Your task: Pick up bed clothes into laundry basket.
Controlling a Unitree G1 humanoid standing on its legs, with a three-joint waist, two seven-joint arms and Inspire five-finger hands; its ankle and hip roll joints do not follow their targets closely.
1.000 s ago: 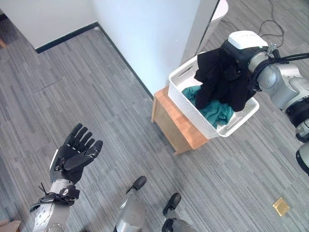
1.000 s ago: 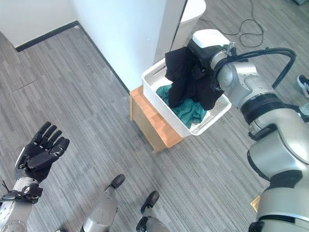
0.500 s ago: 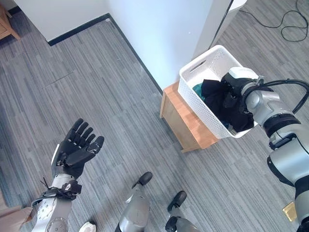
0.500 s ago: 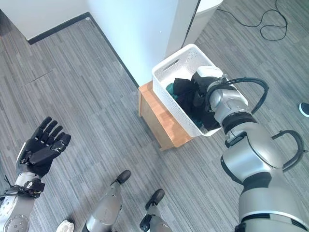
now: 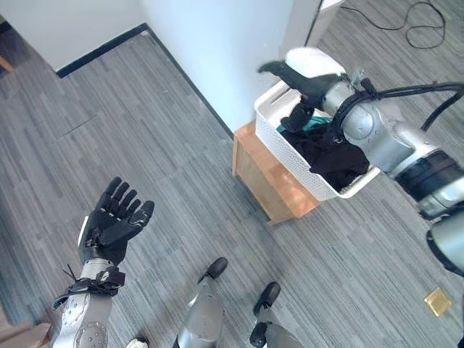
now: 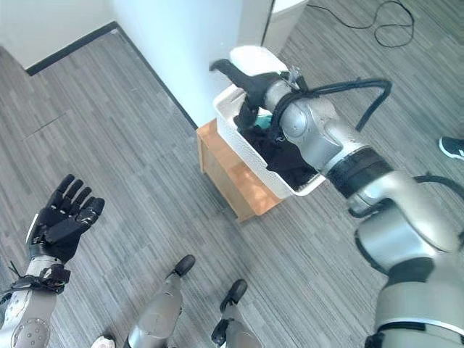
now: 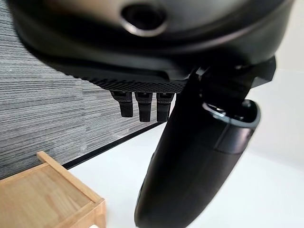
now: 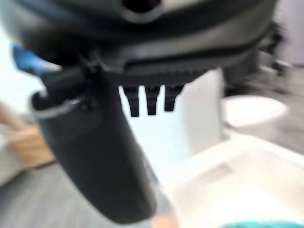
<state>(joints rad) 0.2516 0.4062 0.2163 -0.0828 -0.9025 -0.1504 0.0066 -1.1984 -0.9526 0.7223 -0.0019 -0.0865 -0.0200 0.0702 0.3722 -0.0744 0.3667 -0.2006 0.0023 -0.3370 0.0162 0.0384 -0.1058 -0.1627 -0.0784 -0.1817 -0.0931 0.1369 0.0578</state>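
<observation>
A white laundry basket (image 5: 278, 140) stands on a low wooden stool (image 5: 270, 183) beside a white wall. A black garment (image 5: 332, 156) lies heaped inside it over a bit of teal cloth (image 6: 262, 119). My right hand (image 5: 296, 75) hovers above the basket's far rim, open, with its fingers straight and pointing away from the basket and its thumb hanging down. It holds nothing, which the right wrist view confirms past the thumb (image 8: 95, 152). My left hand (image 5: 113, 223) is raised palm up over the floor at the lower left, open and empty.
The white wall corner (image 5: 217, 43) stands right behind the basket. A cable (image 5: 420, 14) lies on the grey plank floor at the far right, a person's shoe (image 6: 451, 147) is at the right edge, and a brass floor plate (image 5: 437, 301) is at the lower right.
My right hand held the black garment above the basket, lowered it in, then let go and rose, now open. The camera shifted. My left hand has stayed put.
</observation>
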